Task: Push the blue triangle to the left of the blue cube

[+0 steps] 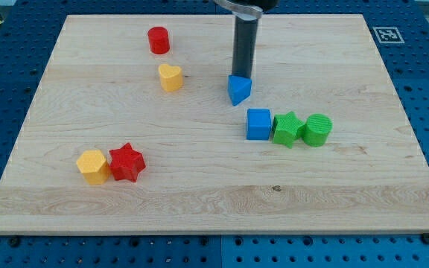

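The blue triangle [238, 89] lies on the wooden board just above and slightly to the view's left of the blue cube [258, 123]. A small gap separates the two. My tip [242, 74] stands at the triangle's top edge, touching or nearly touching it from the view's top side. The dark rod rises from there out of the view's top.
A green star [287, 129] and a green cylinder [317, 129] sit in a row right of the blue cube. A yellow heart [170, 77] and a red cylinder [159, 40] lie at upper left. A yellow hexagon [93, 166] and a red star [127, 162] lie at lower left.
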`<state>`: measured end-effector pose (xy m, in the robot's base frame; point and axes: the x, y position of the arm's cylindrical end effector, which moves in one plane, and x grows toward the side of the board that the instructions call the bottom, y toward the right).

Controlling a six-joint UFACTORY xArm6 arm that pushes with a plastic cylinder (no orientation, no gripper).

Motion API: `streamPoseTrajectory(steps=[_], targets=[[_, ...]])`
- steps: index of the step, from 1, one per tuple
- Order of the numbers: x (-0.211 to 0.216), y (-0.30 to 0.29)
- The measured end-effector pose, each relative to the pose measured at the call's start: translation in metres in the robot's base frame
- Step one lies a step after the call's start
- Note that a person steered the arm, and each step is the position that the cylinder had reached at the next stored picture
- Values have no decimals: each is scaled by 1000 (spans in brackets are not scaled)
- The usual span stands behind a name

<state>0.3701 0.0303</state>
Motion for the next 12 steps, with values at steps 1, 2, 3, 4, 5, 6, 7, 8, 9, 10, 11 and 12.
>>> streamPoseTrajectory(steps=[1, 2, 3, 4, 5, 6, 7, 8, 9, 10, 11, 12], targets=[[10, -4], [30, -4], [29, -2], [37, -7], [38, -8], [49, -8], [49, -8], [62, -8], [66, -8], [68, -8], [73, -8], [67, 7]])
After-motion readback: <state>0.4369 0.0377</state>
